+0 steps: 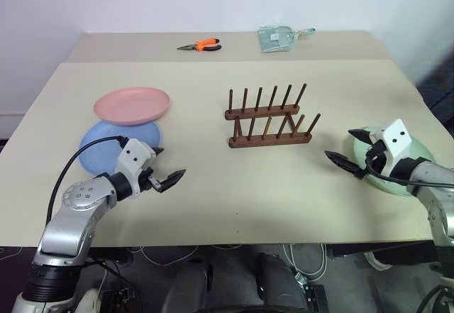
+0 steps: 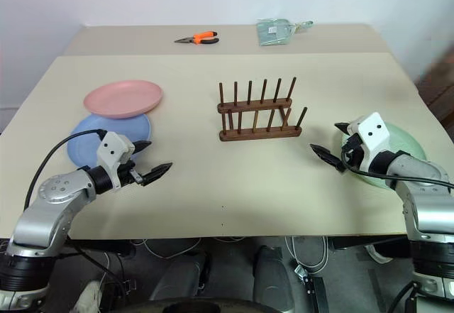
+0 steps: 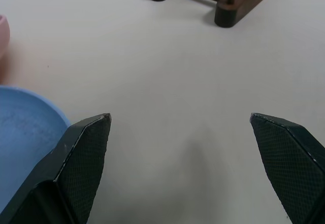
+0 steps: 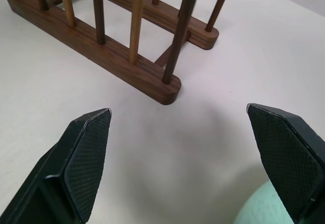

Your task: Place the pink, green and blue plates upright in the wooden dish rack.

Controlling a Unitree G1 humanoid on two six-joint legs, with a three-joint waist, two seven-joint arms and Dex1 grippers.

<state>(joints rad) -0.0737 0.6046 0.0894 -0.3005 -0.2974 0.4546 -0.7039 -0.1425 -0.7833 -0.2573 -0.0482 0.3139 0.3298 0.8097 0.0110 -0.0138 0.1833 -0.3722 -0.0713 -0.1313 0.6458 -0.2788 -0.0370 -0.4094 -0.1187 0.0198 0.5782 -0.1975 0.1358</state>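
Three plates lie flat on the beige table point(image 1: 284, 185) in the head views, none in the rack. Pink plate point(image 1: 132, 105): toward the robot's left, its near edge overlapping the blue plate point(image 1: 99, 150) beneath it. Green plate point(image 1: 418, 158): near the table's right edge, partly under the right arm. Wooden dish rack point(image 1: 268, 121): mid-table between the two groups, two pegged bars, standing apart from all plates, holding nothing. Left gripper point(image 1: 164, 169): over the table just beside the blue plate's rim, black fingers spread, nothing between them. Right gripper point(image 1: 351, 151): at the green plate's left edge, fingers spread wide, gripping nothing. Far side of the table: orange-handled pliers point(image 1: 201, 45) and a pale green folded item point(image 1: 278, 38) I cannot identify.

Left wrist view: two black fingertips point(image 3: 84, 155) set far apart over bare tabletop; blue plate rim at one side, a sliver of pink plate beyond it, one end of the rack farther off.

Right wrist view: fingertips point(image 4: 86, 158) likewise far apart; rack close ahead, its pegs of mixed dark and lighter wood upright; green plate edge beside one fingertip.
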